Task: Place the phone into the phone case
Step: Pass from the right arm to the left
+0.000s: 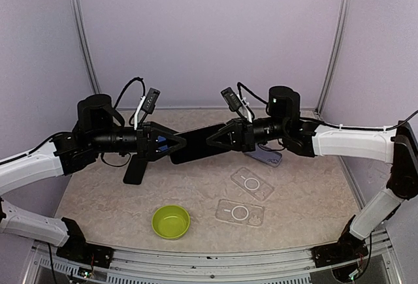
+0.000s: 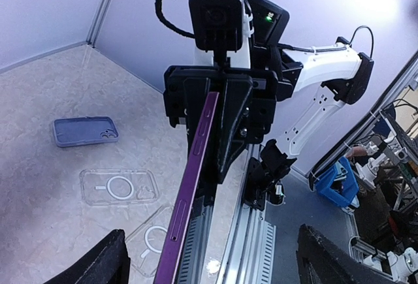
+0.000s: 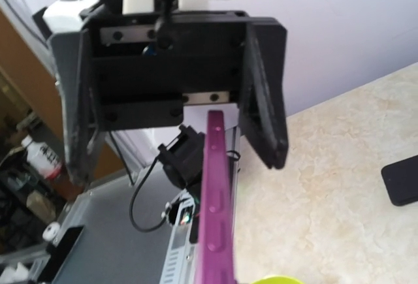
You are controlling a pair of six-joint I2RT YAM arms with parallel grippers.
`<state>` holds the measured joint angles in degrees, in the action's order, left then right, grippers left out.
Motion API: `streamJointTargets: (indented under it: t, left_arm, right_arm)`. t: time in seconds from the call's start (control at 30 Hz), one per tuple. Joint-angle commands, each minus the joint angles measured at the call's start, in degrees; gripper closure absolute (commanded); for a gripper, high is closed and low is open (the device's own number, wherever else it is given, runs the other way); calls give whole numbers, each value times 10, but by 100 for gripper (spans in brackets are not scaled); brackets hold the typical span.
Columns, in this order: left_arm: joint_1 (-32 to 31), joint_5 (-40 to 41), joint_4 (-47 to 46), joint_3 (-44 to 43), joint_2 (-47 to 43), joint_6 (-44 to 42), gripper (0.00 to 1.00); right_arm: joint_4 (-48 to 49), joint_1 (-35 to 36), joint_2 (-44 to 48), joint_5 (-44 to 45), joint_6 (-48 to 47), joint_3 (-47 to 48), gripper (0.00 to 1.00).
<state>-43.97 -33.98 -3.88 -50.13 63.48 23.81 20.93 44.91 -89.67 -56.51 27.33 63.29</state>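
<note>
A dark phone with a purple edge [image 1: 194, 147] hangs in the air between my two arms at mid-table. My right gripper [image 1: 214, 140] is shut on its right end; the left wrist view shows that grip [image 2: 219, 117] on the phone's thin edge [image 2: 192, 179]. My left gripper [image 1: 177, 143] is open, and its fingers [image 2: 98, 261] stand wide apart on either side of the phone's other end without touching it. The right wrist view shows the phone edge [image 3: 219, 199] reaching in between them [image 3: 176, 130]. A lavender case [image 1: 269, 157] and two clear cases [image 1: 252, 183] [image 1: 240, 213] lie on the table.
A green bowl [image 1: 171, 222] sits near the front centre. A black flat object [image 1: 135, 170] lies below my left arm. The booth's walls and metal posts close in the back and sides. In the left wrist view the lavender case [image 2: 85, 131] and clear cases [image 2: 119, 187] lie left of the phone.
</note>
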Motion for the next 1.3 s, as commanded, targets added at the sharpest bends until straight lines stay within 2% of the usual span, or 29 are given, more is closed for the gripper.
streamJointTargets:
  t: [0.0,0.23,0.4,0.5,0.6,0.73,0.9,1.0,1.17,1.27]
  left_arm:
    - [-10,27,-26,18,-15,11,17]
    - [-30,62,-37,49,-55,26,19]
    - [-48,92,-35,66,-71,26,25]
    - [-53,100,-39,79,-71,28,31]
    - [-54,99,-55,97,-69,36,43]
    - [-55,95,-68,111,-72,51,48]
    - [-50,94,-65,109,-81,46,55]
    - [-32,77,-60,93,-79,38,64]
    - [-7,45,-63,73,-71,42,97]
    - [-5,39,-72,71,-69,40,100]
  right_arm:
    - [108,17,11,56,57,-25,100]
    - [167,31,20,102,102,-68,100]
    - [212,44,20,126,134,-88,100]
    - [234,54,15,131,145,-93,100]
    - [256,60,9,143,155,-101,100]
    - [279,65,-1,146,162,-103,100]
    - [257,66,-30,136,154,-80,100]
    - [250,66,-47,127,153,-67,100]
    - [237,66,-60,119,145,-40,100]
    - [210,65,-68,114,130,-21,100]
